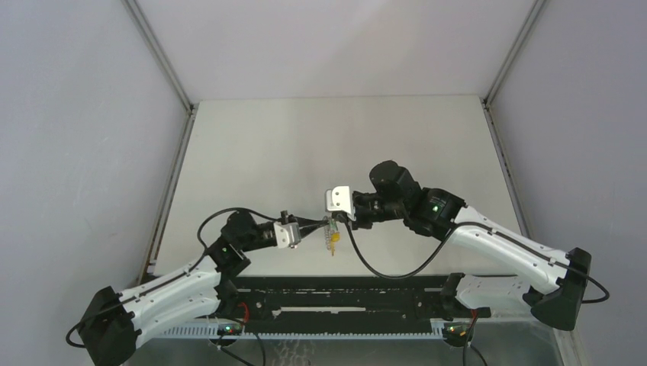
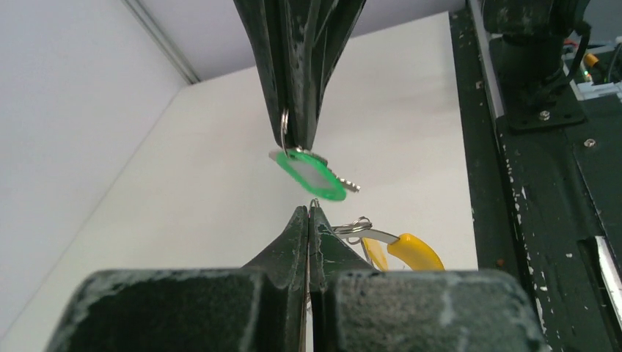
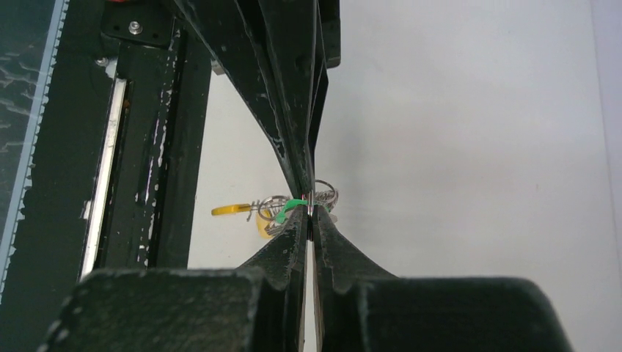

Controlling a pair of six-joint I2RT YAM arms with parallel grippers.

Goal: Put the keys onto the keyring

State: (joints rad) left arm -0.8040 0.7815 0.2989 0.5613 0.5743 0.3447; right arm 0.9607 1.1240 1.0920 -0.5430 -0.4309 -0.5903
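With both arms meeting over the table [image 1: 305,137] in the top external view, the left gripper [image 1: 320,225] reaches in from 9 o'clock and the right gripper [image 1: 334,216] from 3 o'clock. Their tips are nearly touching. The green key [image 1: 329,226] sits at the meeting point. The keyring [image 1: 332,237] extends from there toward 6 o'clock, with the yellow key [image 1: 332,249] at its far end.

Left wrist view: the left gripper [image 2: 309,214] has its jaws pressed together, with a small wire loop [image 2: 314,203] protruding at the tips. The right gripper [image 2: 297,139] enters from 12 o'clock, also clenched, with a thin wire arc [image 2: 283,126] along its 9 o'clock edge. The green key [image 2: 308,174] is directly beneath its tips. The keyring [image 2: 353,226] lies just beside the left fingertips at 3 o'clock, and the yellow key [image 2: 411,251] is at 4 o'clock. Which part each gripper pinches cannot be told.

Right wrist view: both sets of jaws are closed tip to tip. The green key [image 3: 290,207] is at 9 o'clock of the tips, and the yellow key [image 3: 231,211] is farther out at 9 o'clock.
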